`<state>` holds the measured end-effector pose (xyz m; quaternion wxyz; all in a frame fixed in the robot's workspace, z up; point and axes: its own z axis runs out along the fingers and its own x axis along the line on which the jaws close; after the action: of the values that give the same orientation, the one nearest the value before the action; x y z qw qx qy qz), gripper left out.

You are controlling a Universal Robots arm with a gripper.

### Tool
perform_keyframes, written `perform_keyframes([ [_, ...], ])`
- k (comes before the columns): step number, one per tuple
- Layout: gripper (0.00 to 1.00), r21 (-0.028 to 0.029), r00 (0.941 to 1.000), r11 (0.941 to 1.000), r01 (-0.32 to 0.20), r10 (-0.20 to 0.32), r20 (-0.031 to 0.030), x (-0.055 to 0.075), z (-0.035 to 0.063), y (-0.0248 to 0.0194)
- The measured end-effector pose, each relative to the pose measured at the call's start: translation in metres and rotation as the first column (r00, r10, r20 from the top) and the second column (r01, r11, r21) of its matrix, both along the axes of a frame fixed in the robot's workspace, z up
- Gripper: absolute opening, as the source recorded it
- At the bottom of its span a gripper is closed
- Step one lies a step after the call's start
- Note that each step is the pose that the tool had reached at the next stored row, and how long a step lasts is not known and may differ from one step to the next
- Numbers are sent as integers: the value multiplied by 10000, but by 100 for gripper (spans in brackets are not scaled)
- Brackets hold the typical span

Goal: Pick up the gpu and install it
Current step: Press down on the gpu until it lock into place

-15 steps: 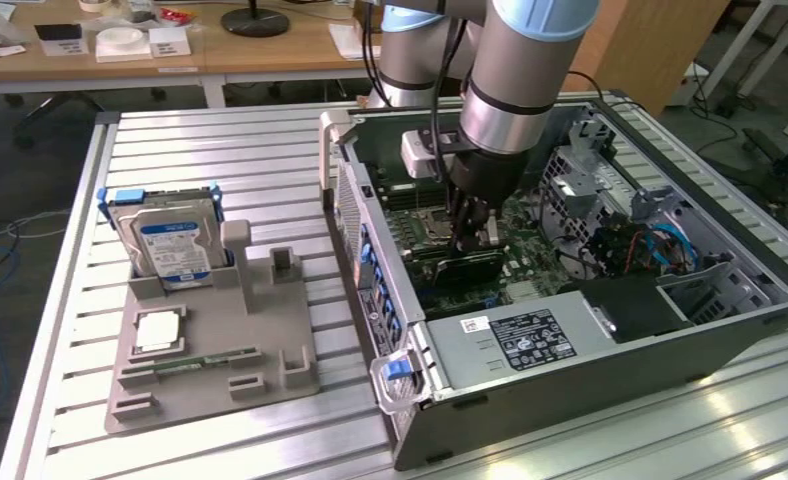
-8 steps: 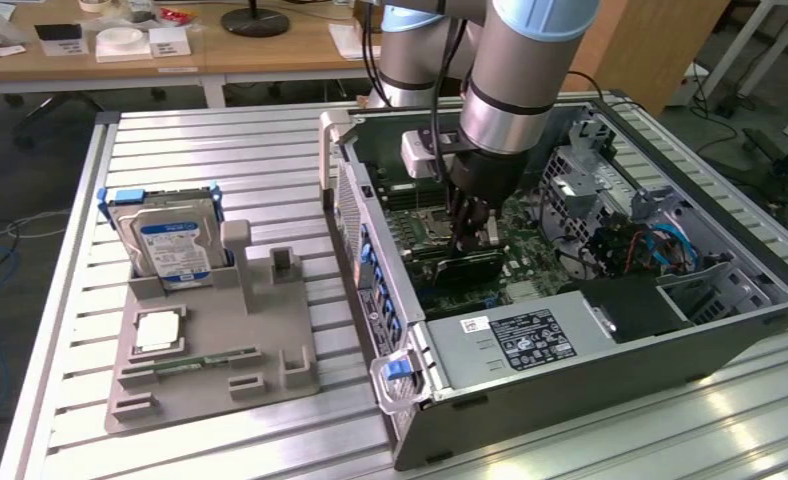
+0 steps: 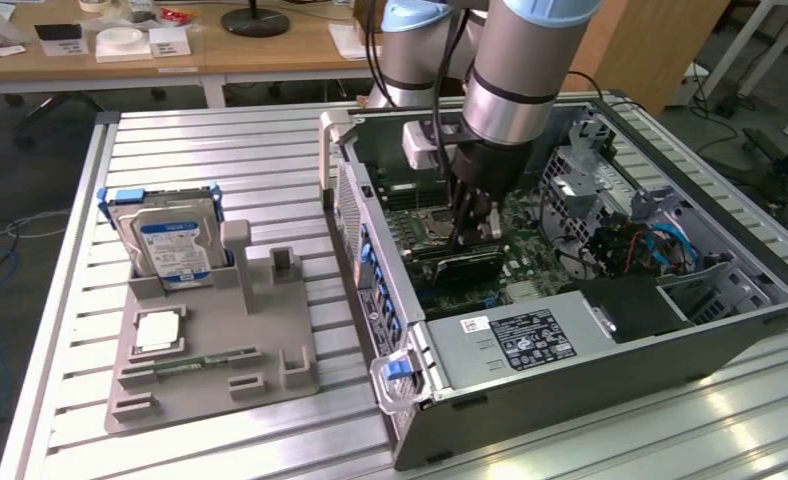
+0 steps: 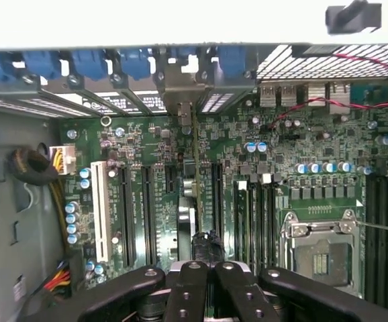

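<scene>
Directly beneath the gripper (image 3: 466,238), one gpu (image 3: 468,270) stands on edge within the open computer case (image 3: 594,400), its bracket end at the rear slot openings. The gripper's fingers are pressed together at the card's upper edge; no part of the card is seen pinched between them, and contact cannot be confirmed. Case walls surround the tool on all sides. Noted near it in the wrist view: one white slot (image 4: 100,211), one processor socket (image 4: 321,258) and one red cable (image 4: 365,104) running along the rear wall.

Well apart from the tool, toward the exterior view's left, one grey tray (image 3: 281,325) carries one silver hard drive (image 3: 174,240), one white block (image 3: 157,331) and one green memory stick (image 3: 194,365). Labels: one blue-and-white on the drive; one black (image 3: 533,338) and one small white (image 3: 474,324) on the case metal nearer the camera than the tool. Wording on all three: illegible.
</scene>
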<state>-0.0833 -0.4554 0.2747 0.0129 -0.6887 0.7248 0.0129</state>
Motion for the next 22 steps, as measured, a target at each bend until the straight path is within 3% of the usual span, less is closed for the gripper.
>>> perform_keyframes([
  [16,11,-2,10000,10000,-1,1,-1,0,572,0],
  [22,11,0,10000,10000,0,0,0,0,609,0],
])
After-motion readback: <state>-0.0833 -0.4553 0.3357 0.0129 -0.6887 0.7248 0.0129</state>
